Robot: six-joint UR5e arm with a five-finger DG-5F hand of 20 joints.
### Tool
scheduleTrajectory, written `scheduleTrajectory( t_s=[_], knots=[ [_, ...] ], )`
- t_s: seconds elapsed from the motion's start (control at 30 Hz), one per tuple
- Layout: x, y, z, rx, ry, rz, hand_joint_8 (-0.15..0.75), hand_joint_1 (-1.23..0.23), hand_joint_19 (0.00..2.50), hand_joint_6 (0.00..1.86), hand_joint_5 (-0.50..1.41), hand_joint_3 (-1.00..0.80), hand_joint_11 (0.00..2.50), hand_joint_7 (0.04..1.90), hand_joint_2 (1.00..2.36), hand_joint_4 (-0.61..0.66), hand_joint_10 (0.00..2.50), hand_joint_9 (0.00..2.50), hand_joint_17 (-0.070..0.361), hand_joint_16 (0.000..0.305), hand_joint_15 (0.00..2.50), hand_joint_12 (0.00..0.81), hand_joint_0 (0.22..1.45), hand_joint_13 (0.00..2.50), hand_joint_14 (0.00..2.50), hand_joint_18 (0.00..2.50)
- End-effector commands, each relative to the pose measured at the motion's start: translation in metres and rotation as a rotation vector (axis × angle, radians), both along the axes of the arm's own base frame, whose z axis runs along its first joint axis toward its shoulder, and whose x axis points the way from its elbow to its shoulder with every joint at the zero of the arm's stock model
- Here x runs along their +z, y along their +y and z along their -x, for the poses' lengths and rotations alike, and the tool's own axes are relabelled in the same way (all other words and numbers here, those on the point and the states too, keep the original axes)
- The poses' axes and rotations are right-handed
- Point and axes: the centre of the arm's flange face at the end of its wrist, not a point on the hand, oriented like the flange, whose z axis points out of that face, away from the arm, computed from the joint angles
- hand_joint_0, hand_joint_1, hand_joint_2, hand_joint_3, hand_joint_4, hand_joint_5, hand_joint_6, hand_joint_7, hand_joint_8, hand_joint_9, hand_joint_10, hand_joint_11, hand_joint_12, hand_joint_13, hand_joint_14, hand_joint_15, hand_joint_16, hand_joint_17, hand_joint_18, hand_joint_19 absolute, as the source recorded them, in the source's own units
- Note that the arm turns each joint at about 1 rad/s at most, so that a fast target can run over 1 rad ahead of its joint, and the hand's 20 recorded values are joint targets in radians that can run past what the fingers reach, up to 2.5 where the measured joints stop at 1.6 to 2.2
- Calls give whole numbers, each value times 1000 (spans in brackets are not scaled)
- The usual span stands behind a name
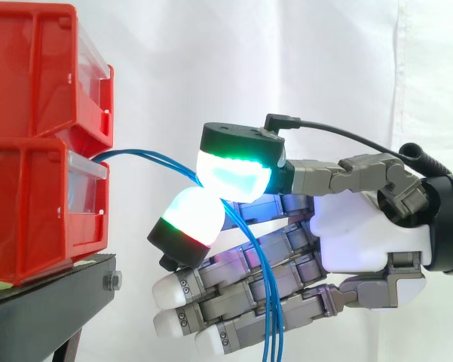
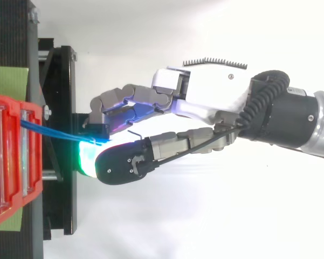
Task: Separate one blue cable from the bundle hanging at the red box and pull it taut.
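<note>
The hand [image 1: 362, 234] pinches the blue cables [image 1: 147, 156] near the red box [image 1: 38, 219] between its pads [image 1: 234, 177] — apparently several strands — so pulling may drag the whole bundle.

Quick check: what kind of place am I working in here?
Probably a lab test rig, not a factory floor: a white curtain behind, red bins stacked on a black stand, and the hand pinching blue cables.

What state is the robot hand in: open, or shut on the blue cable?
Shut on the blue cable: side view shows the robot hand pressing glowing pads together with strands between them. How many strands, cannot tell.
</note>
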Motion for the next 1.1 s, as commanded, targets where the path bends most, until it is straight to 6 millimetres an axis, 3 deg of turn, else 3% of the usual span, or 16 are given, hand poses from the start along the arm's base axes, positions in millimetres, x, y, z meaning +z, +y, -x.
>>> scheduleTrajectory(
  t_s=[0.0, 0.1, 0.17, 0.23, 0.37, 0.43, 0.7, 0.77, 0.83, 1.0, 1.07],
  knots=[
    [2, -1, 0, -1, -4, 3, 293, -599, 209, 733, -165, -200, 338, 1024, 1024, 120, 11, 688, 72, 32, 69, 257, 638, 439, 2, 393],
    [1, -3, 0, -4, -2, 6, 296, -686, 214, 762, -182, -269, 398, 1013, 1020, 106, 13, 715, 73, 32, 80, 256, 641, 447, 1, 409],
    [1, -3, 0, -4, -2, 8, 298, -706, 225, 771, -184, -414, 424, 991, 1008, 117, 14, 743, 73, 32, 94, 255, 616, 460, 3, 411],
    [2, -4, 0, -6, -4, 6, 305, -646, 218, 774, -183, -498, 420, 968, 1000, 135, 15, 748, 74, 33, 95, 257, 576, 467, 4, 415],
    [11, -8, 2, -15, -11, 19, 313, -432, 234, 735, -161, -500, 416, 1023, 1000, 150, 16, 763, 76, 34, 101, 261, 569, 474, 4, 418],
    [13, -10, 2, -16, -13, 23, 309, -397, 240, 727, -156, -458, 421, 1041, 1004, 148, 14, 763, 74, 33, 103, 258, 598, 474, 4, 415],
    [18, -13, 3, -21, -19, 30, 318, -525, 230, 769, -178, -196, 453, 1016, 1024, 168, 16, 769, 74, 33, 106, 261, 633, 488, 4, 426],
    [19, -14, 2, -22, -20, 30, 322, -660, 236, 826, -206, -108, 487, 955, 1025, 179, 15, 777, 74, 33, 112, 263, 640, 489, 4, 435],
    [19, -14, 3, -22, -20, 30, 320, -682, 235, 834, -208, -97, 517, 930, 1025, 175, 18, 783, 74, 33, 112, 261, 651, 493, 4, 440],
    [19, -14, 3, -22, -20, 30, 298, -701, 231, 836, -216, -262, 579, 851, 1018, 163, 19, 799, 74, 33, 115, 265, 697, 497, 6, 443],
    [19, -14, 3, -22, -20, 30, 292, -766, 218, 852, -222, -443, 609, 869, 1006, 151, 18, 807, 73, 32, 114, 260, 704, 501, 4, 450]
  ],
)
